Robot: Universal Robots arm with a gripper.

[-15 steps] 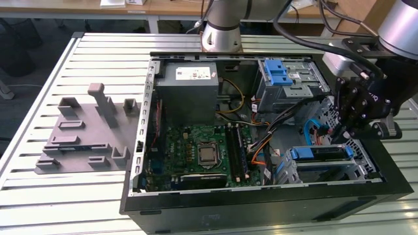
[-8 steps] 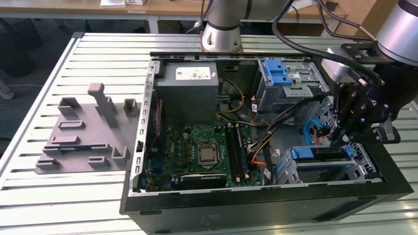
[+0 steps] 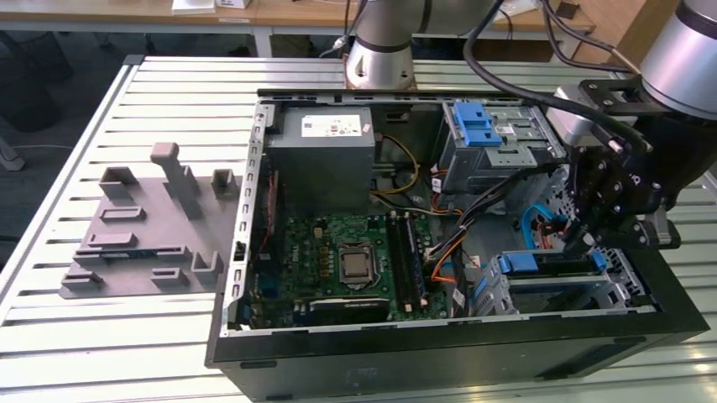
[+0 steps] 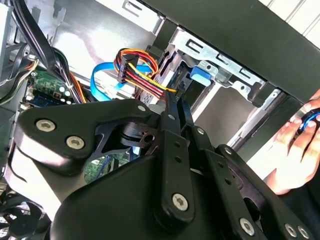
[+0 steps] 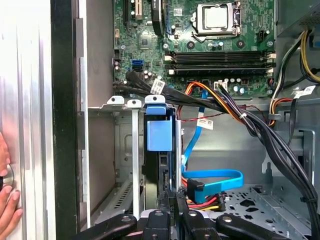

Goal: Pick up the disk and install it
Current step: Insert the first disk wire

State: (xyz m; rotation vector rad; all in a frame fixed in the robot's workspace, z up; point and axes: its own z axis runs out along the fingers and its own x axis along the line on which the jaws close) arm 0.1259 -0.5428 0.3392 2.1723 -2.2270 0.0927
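Locating the disk (image 5: 160, 135): standing on edge in a slot of the drive cage (image 5: 132, 150), in the case's bottom corner toward the exterior view's right; blue carrier tab facing the motherboard (image 5: 200, 45); looks seated or close to it.
Pincer: gripper (image 5: 172, 200) at the disk's far end, inside the case; jaws drawn close together, most likely closed on the carrier's edge.
Neighbours: blue data cable (image 5: 215, 175) and a red-yellow power plug (image 5: 205, 202) just beside the fingertips; black cable bundle (image 5: 260, 135) crossing above the cage.
Weight, by judgement: dense metal body, probably heavy for its size, likely to tip in a pinch taken near one end.
Stiffness, by judgement: rigid drive, springy plastic bracket; some give expected at the blue rails.
Surface, by judgement: smooth metal faces, probably slippery under hard pads.
Fragility, by judgement: shock-sensitive; no knocks or drops against the cage walls.
Hold, by judgement: best across the two long bracket edges near the middle, or on the blue tab for sliding; not on the label face or connector end.
Bystander: a hand (image 4: 295, 145) resting at the case's outer wall.
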